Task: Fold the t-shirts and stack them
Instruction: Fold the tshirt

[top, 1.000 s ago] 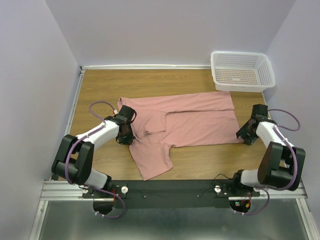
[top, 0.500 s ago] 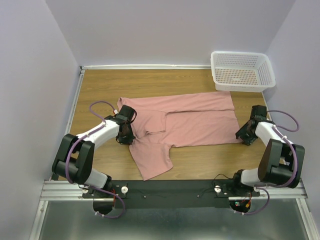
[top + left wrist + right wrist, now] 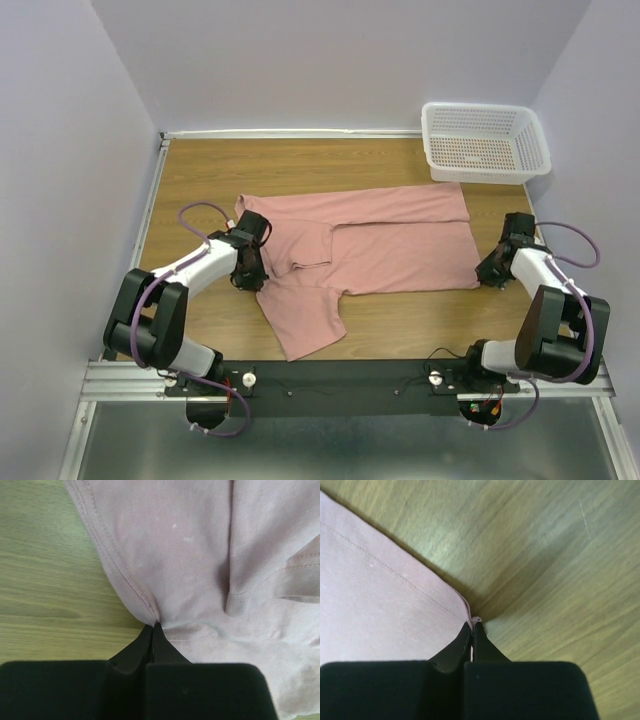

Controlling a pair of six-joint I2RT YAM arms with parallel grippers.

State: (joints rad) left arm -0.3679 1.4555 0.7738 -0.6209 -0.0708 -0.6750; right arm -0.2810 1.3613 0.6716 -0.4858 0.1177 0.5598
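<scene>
The setting is a robotics laboratory test cell, not a domestic or retail space. The indicators are as follows.

- **Arms:** Two white-and-black robot arms, the left arm [image 3: 195, 265] and the right arm [image 3: 545, 272], are bolted to an aluminium extrusion rail [image 3: 120, 378] at the near edge of a wood-grain tabletop [image 3: 200, 170].
- **Cabling:** Exposed purple cables [image 3: 196, 210] loop along each arm.
- **Enclosure:** Plain lavender panels [image 3: 330, 60] enclose the tabletop on three sides and form a bare booth.
- **Work items:** A dusty pink t-shirt [image 3: 400, 245] is laid flat, and a white plastic mesh basket [image 3: 480, 106] sits at the far right corner.
</scene>
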